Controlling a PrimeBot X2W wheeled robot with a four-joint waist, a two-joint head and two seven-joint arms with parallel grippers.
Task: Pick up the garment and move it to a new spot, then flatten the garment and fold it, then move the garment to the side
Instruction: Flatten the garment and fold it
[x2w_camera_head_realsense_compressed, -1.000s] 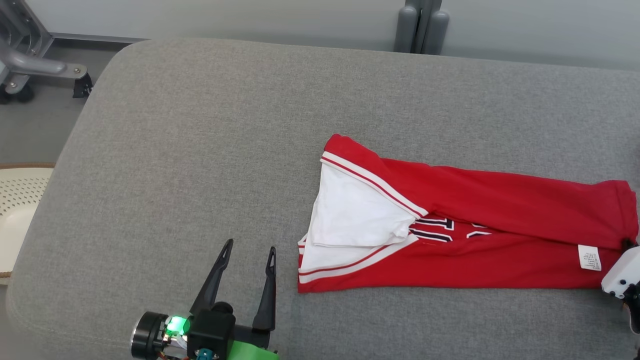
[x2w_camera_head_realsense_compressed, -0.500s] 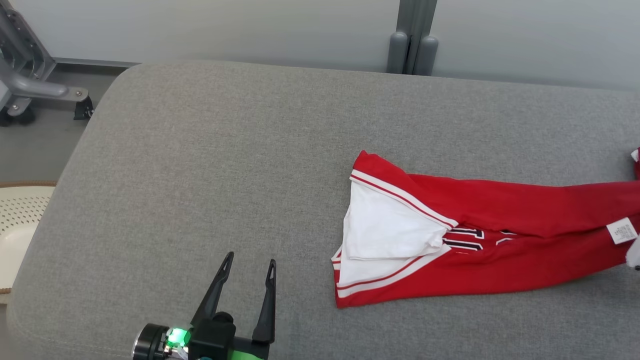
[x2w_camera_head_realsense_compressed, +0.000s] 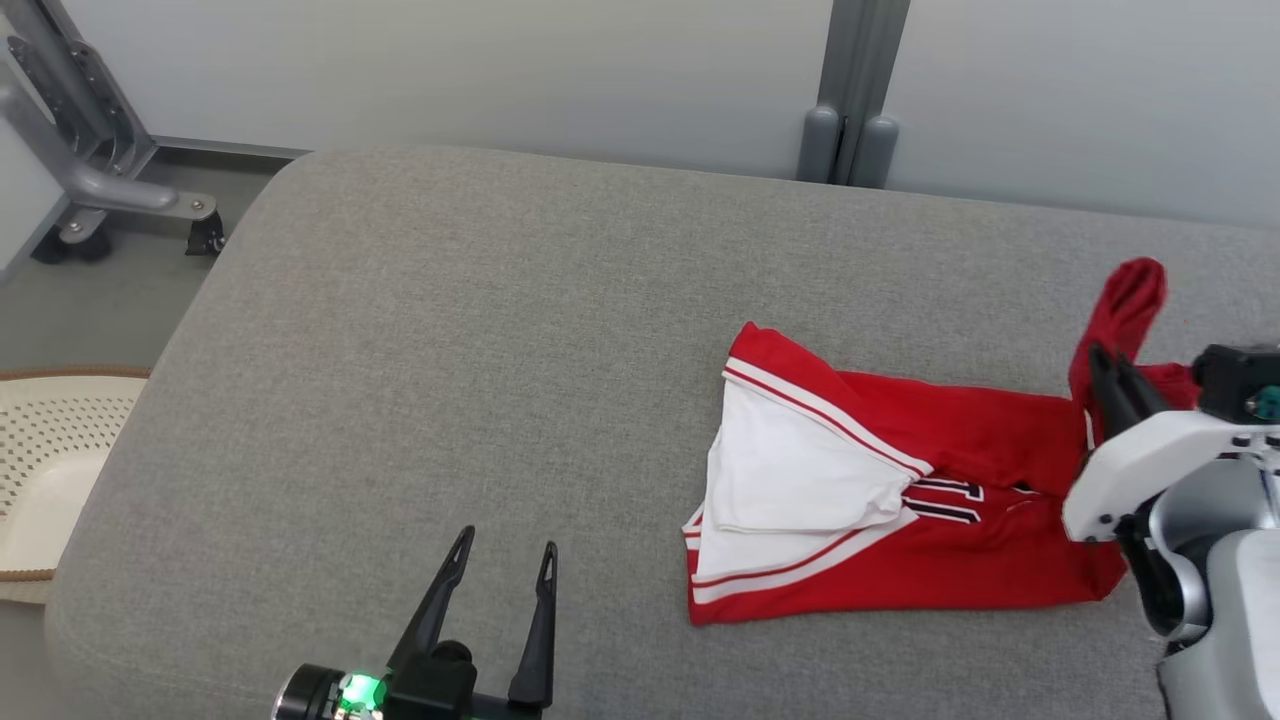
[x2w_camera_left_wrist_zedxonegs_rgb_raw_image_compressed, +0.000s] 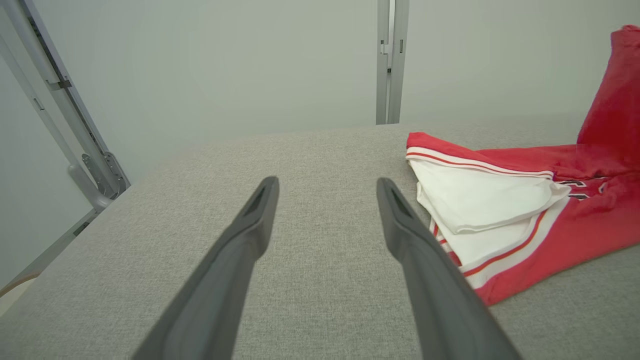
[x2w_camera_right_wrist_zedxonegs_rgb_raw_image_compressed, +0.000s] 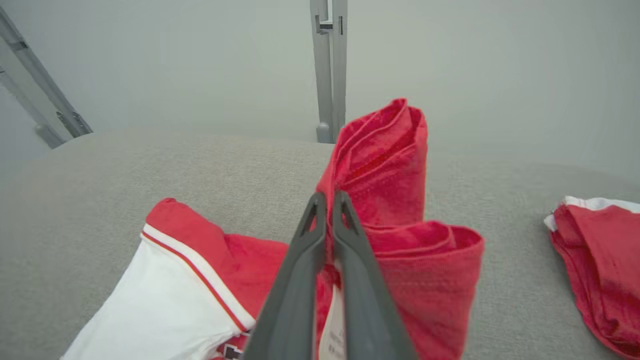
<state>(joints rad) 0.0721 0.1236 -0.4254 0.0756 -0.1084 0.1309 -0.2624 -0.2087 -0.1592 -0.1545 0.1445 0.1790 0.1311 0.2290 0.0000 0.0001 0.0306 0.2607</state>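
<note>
The red garment (x2w_camera_head_realsense_compressed: 960, 440), its white lining turned out at the left end, is found on the right half of the grey padded surface (x2w_camera_head_realsense_compressed: 450, 350). The right gripper (x2w_camera_head_realsense_compressed: 1108, 362) is recorded as closed tight on the garment's right end, with a pinch of red cloth and the white label (x2w_camera_right_wrist_zedxonegs_rgb_raw_image_compressed: 332, 330) caught between its fingers. A second ago that end lay flat and the garment was stretched out long toward the right. The end is now raised clear of the surface and drawn back toward the left, so that cloth stands up in a fold beyond the fingers and the body is shortened. The left end is seen resting on the surface. The left gripper (x2w_camera_head_realsense_compressed: 507, 540) is held fully spread and empty, near and to the left, well apart from the cloth, as before. The folding is judged to be under way; its completion and the move to the side remain outstanding. With only one end held, the remainder is likely to stay in place as the held end is laid over it.
</note>
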